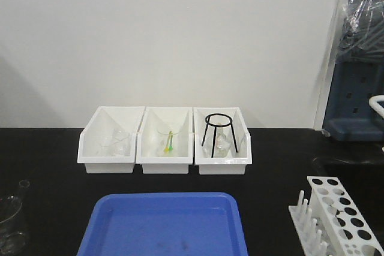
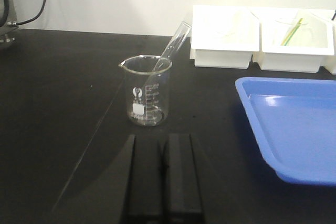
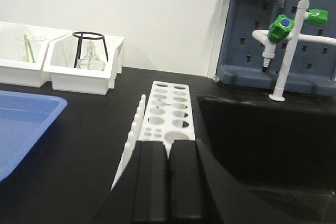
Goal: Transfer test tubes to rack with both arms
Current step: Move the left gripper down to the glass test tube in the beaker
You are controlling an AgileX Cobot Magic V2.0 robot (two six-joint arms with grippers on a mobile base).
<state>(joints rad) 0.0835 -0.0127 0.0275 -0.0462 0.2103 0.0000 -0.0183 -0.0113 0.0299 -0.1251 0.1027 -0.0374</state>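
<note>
A clear test tube (image 2: 170, 51) leans in a glass beaker (image 2: 147, 92) on the black table, straight ahead of my left gripper (image 2: 163, 145). The left gripper is shut and empty, a short way in front of the beaker. The white rack (image 3: 167, 111) with round holes and a row of pegs stands just beyond my right gripper (image 3: 168, 150), which is shut and empty above the rack's near end. The rack also shows at the bottom right of the front view (image 1: 339, 220), with no tubes visible in it. Neither arm shows in the front view.
Three white bins (image 1: 165, 142) stand at the back, holding glassware, a yellow-green tool and a black tripod ring (image 1: 219, 131). A blue tray (image 1: 165, 226) lies front centre. A dark sink (image 3: 268, 145) with a green-capped tap (image 3: 281, 27) lies right of the rack. Glassware (image 1: 9, 220) sits far left.
</note>
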